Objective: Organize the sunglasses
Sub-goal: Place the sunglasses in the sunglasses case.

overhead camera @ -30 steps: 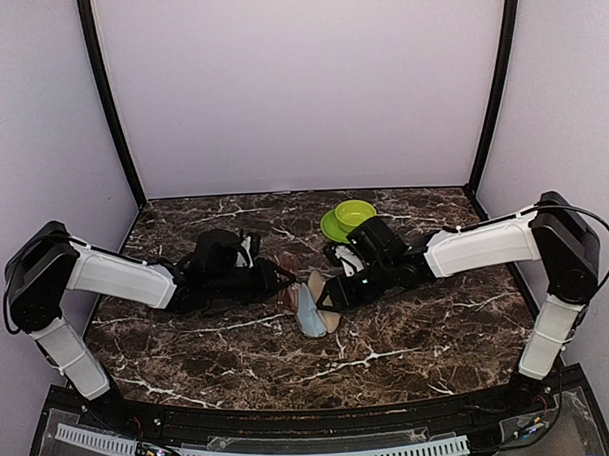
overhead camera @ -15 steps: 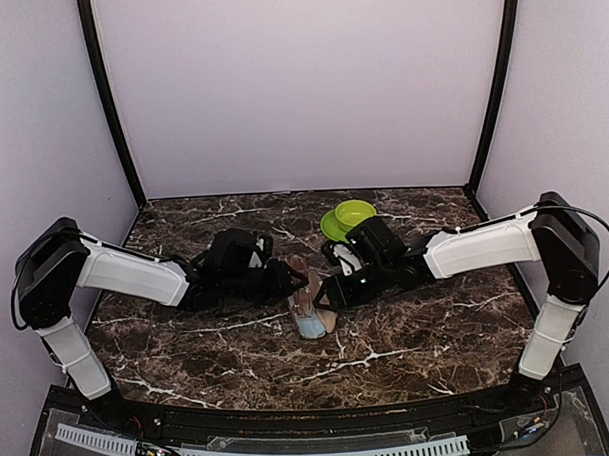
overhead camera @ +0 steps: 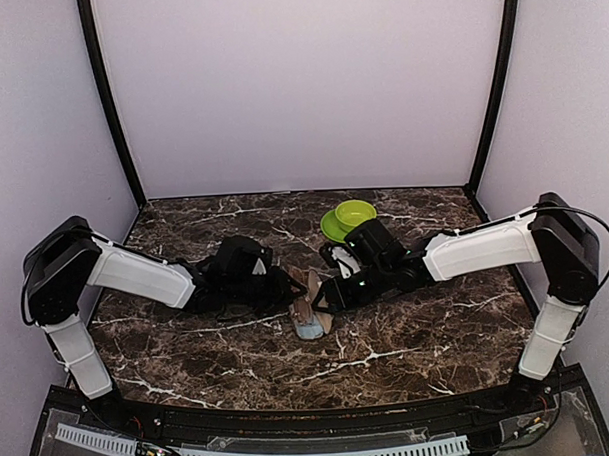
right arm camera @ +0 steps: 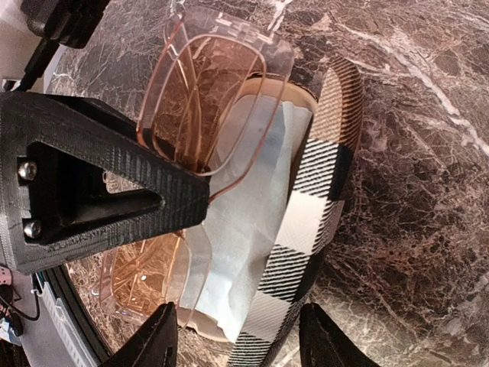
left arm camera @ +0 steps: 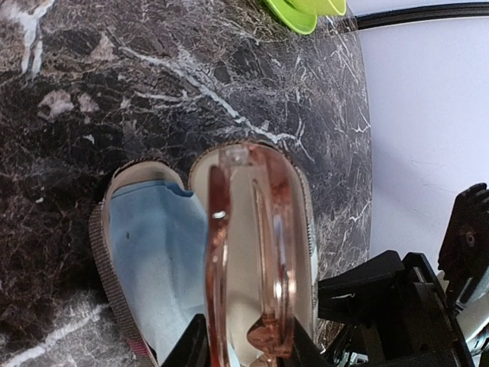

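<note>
My left gripper [left arm camera: 248,348] is clenched on the folded sunglasses [left arm camera: 256,252], centre frame, over the open plaid case [right arm camera: 317,199]. The right gripper [right arm camera: 241,336] straddles the case's end, apparently pinching it. A green bowl [overhead camera: 350,218] crowds in behind, and the marble table [overhead camera: 418,334] stretches toward the lower edge.

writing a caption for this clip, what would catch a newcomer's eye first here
The rose-tinted sunglasses, pinched in the left gripper right over an open plaid case mid-table. The right gripper straddles that case's end, and a lime green bowl stands out at the back of the dark marble table.
</note>
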Action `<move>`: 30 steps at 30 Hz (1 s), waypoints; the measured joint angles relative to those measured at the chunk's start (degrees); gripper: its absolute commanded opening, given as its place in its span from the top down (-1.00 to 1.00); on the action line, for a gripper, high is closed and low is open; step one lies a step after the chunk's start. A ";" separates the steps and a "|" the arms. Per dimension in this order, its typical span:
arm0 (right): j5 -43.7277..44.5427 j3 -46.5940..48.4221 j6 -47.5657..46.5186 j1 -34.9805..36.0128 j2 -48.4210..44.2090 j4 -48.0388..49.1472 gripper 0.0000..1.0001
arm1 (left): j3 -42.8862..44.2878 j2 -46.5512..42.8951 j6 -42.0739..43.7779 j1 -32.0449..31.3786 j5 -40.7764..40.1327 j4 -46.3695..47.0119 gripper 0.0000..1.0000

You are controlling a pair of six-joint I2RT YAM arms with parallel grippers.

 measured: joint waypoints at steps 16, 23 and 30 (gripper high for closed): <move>0.11 0.00 0.24 1.14 0.00 0.00 -0.10 | -0.55 1.42 -1.27 -0.52 0.81 0.20 0.47; 0.24 0.00 0.35 1.18 0.00 0.00 -0.10 | -0.61 2.05 -1.05 -0.52 1.01 0.20 0.46; 0.28 0.00 0.35 1.20 0.00 -0.02 -0.10 | -0.42 3.10 0.22 -0.52 1.70 -0.22 0.45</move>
